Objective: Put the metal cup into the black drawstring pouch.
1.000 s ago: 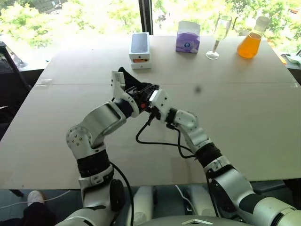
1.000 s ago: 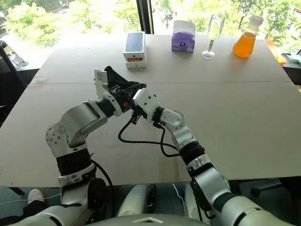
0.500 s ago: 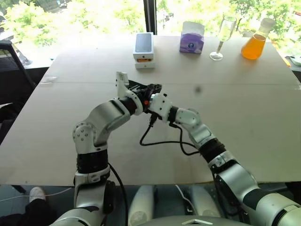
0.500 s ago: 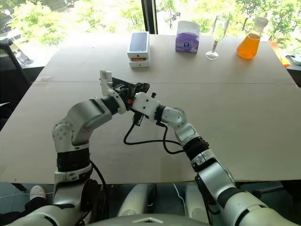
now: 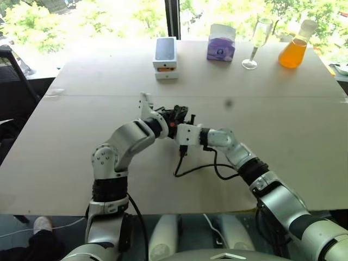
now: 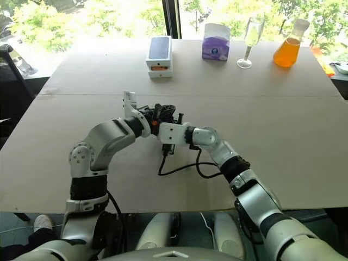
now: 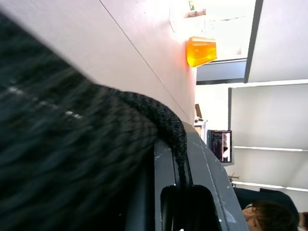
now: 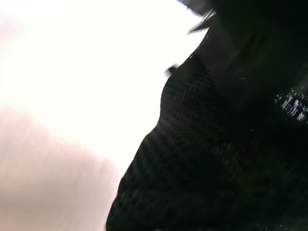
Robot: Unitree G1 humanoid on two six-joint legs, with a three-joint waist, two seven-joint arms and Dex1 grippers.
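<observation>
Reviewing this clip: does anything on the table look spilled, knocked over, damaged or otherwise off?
Nothing stands out. The stemmed glass, orange flask, purple tissue box and phone box stand upright along the table's far edge, with no spill visible. The black drawstring pouch is bunched between both grippers.

Both claws (image 5: pixel 176 117) meet mid-table, left one clamped.

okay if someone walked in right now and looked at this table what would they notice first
Probably the two grippers meeting over the middle of the table, the left gripper and the right gripper bunched around the black drawstring pouch. Next, the flask of orange liquid at the far right edge, beside a tall clear stemmed glass.
</observation>
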